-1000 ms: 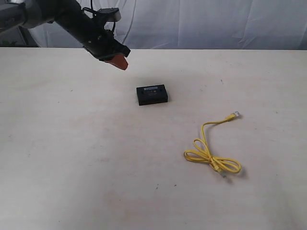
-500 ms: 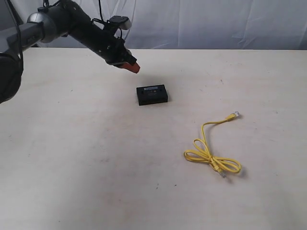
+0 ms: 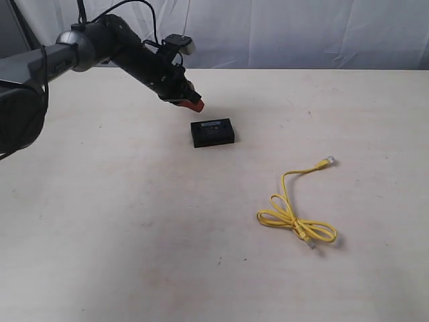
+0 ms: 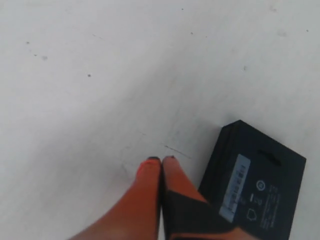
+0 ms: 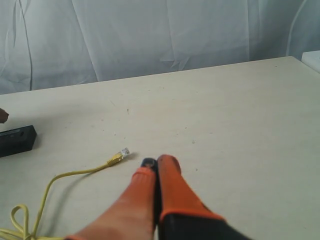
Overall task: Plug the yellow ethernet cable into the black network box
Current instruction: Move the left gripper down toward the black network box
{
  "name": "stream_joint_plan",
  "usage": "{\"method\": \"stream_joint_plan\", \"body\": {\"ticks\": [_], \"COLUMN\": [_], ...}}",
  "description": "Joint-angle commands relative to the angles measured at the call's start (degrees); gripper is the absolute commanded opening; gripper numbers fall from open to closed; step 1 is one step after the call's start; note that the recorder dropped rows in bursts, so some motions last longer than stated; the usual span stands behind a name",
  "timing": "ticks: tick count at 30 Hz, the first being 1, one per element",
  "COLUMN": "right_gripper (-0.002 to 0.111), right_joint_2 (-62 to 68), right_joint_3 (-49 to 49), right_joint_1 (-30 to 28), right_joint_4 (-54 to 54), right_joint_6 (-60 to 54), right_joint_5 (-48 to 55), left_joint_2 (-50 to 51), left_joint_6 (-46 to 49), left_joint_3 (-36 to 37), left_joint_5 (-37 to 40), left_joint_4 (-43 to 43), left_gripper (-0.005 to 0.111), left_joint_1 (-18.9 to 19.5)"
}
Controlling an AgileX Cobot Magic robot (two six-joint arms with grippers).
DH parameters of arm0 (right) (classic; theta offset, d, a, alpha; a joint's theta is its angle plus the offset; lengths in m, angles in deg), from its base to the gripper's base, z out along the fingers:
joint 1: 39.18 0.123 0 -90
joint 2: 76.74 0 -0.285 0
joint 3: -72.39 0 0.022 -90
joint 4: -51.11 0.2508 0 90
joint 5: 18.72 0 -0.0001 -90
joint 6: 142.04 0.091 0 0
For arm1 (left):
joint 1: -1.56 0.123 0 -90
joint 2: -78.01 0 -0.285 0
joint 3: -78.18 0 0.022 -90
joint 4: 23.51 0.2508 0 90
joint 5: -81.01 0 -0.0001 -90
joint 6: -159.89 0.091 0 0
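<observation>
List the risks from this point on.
The left pincer, shut, hovers right beside the black network box; lowered like that, it would likely shove the box instead of gripping it. The yellow ethernet cable lies looped and knotted, so pulling one end may drag the whole cord. The right pincer is shut too, and must open before it grasps.

Extended in from 10 o'clock of exterior view: left arm [image 3: 100, 40], stretched long, sloping down toward 4 o'clock. At the low end, left gripper [image 3: 194, 105], tip aimed at 4 o'clock, orange fingers [image 4: 147, 190] pressed flat together, tips level. Wrist camera [image 3: 179, 42] perched at 12 o'clock of the wrist. Caught only in its own wrist view: right gripper [image 5: 155, 161], likewise clamped together, tips touching.
</observation>
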Motion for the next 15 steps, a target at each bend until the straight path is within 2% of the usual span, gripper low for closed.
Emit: {"method": "stream_joint_plan", "body": {"ticks": [1, 15], "right_gripper": [-0.001, -0.001], "right_joint_2": [-0.36, -0.36], "right_joint_3": [0.13, 0.13], "right_joint_1": [-0.28, -0.28], "right_joint_4": [0.01, -0.11], "right_joint_6": [-0.15, -0.15], "right_joint_5": [-0.49, -0.49], "left_joint_2": [1.25, 3.45], "left_joint_6": [0.19, 1.03], "left_joint_3": [-0.35, -0.35], "left_joint_5": [0.18, -1.43], "left_joint_4": [0.26, -0.02], "left_gripper": [0.000, 0.000], "left_joint_1": [-0.32, -1.18]}}
